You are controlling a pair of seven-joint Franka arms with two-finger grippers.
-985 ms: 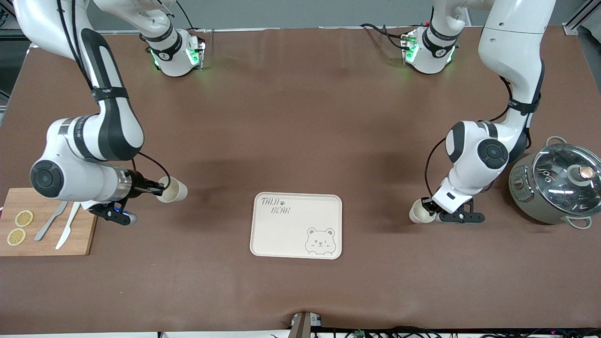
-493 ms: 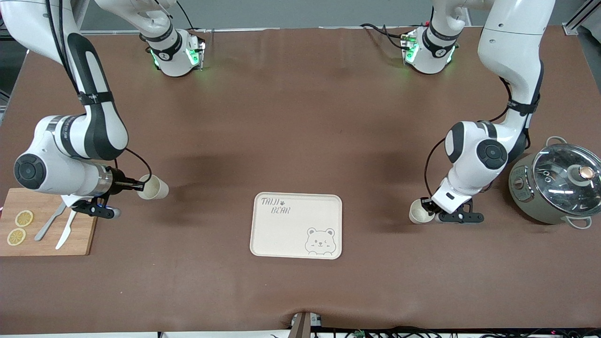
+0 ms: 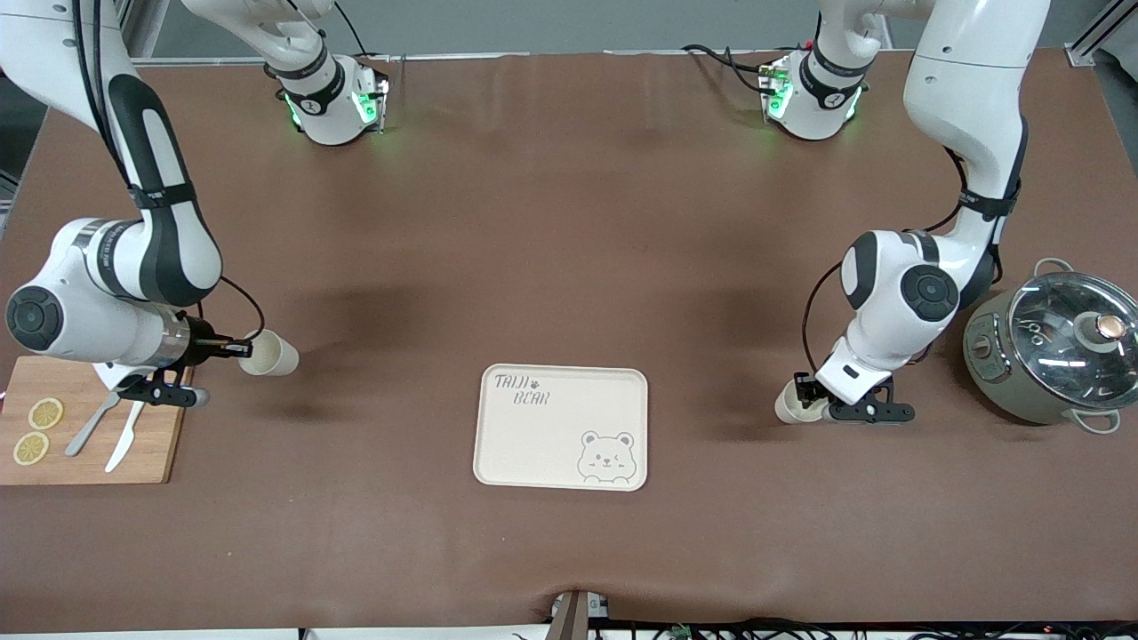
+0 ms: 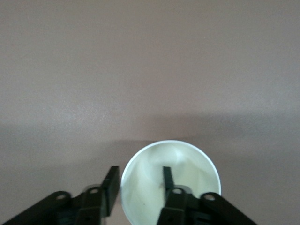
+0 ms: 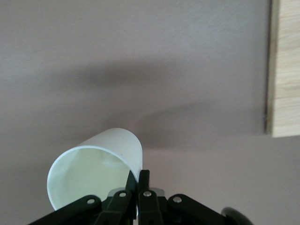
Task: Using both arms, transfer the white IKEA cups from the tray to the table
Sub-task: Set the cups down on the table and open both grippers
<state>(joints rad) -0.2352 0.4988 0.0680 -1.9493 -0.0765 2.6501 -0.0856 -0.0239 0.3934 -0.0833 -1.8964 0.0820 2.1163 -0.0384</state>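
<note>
Brown counter, both arm bases along its edge farthest from the front camera. Cream tray with a bear print lies flat near the middle.

Right hand is up in the air over bare counter, just beside the wooden board. Its fingers are pinched tight on the rim of one white cup, one finger inside, one outside; the cup is tipped on its side, mouth toward the hand. In the right wrist view the same cup hangs off the closed fingertips.

Left hand is low at the second cup, which stands upright on the counter between the tray and the grey-green pot. Its fingers are parted, straddling the cup wall with a gap showing.

Lemon slices and cutlery lie on the board.
</note>
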